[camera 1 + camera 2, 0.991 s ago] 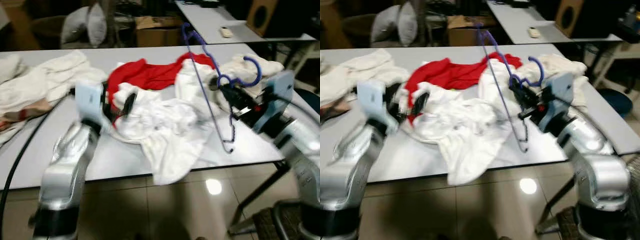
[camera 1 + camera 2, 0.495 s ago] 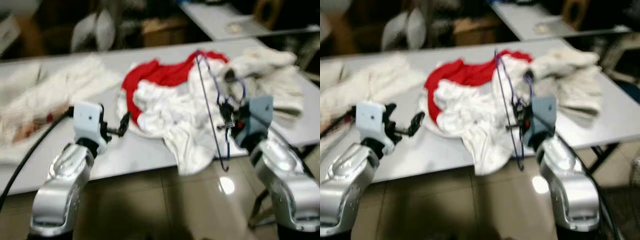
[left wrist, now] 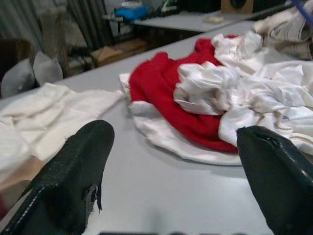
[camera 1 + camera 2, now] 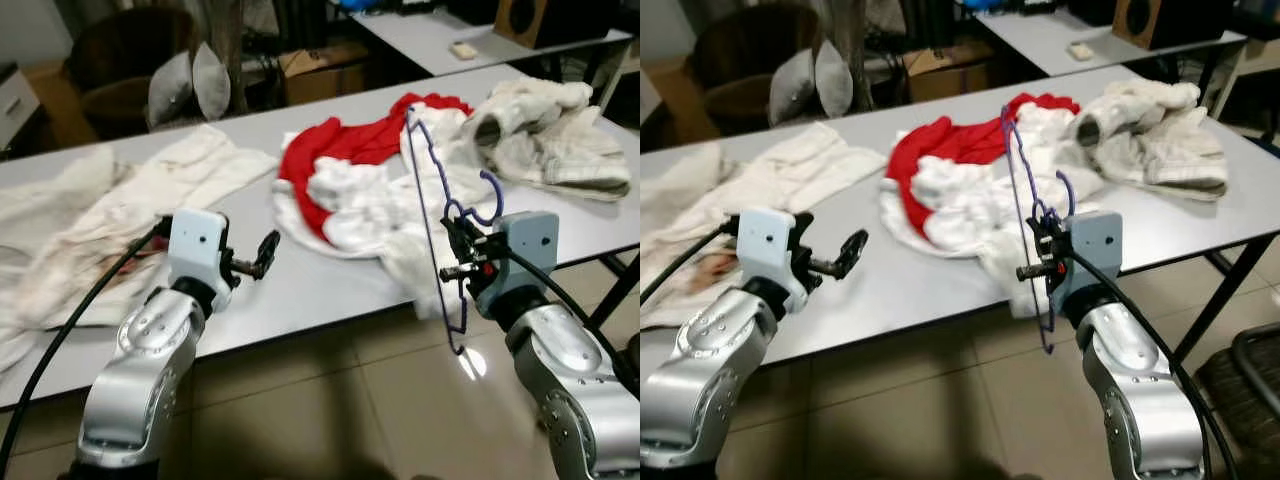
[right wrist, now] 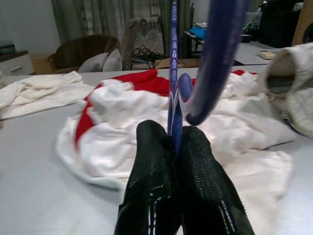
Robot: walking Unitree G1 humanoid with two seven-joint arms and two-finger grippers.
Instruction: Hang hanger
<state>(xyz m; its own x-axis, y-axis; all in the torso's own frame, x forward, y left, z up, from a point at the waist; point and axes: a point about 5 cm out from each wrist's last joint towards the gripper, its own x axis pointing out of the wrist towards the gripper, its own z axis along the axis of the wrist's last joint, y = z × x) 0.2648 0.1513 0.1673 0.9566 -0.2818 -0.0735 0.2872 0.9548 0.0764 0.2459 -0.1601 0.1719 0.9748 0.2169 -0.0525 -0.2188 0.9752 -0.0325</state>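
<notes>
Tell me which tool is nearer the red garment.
Left. The left tool hovers open over bare table just beside the red garment. The right tool, shut on the blue hanger, sits off the table edge in front of the white clothes.

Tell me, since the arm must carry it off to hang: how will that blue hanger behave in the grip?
The blue hanger looks like a thin, open frame, so probably light and fairly stiff. The right gripper pinches it at one narrow spot near the hook, so it may swing or pivot. Its lower end hangs past the table edge beside the white clothes, which could snag.
</notes>
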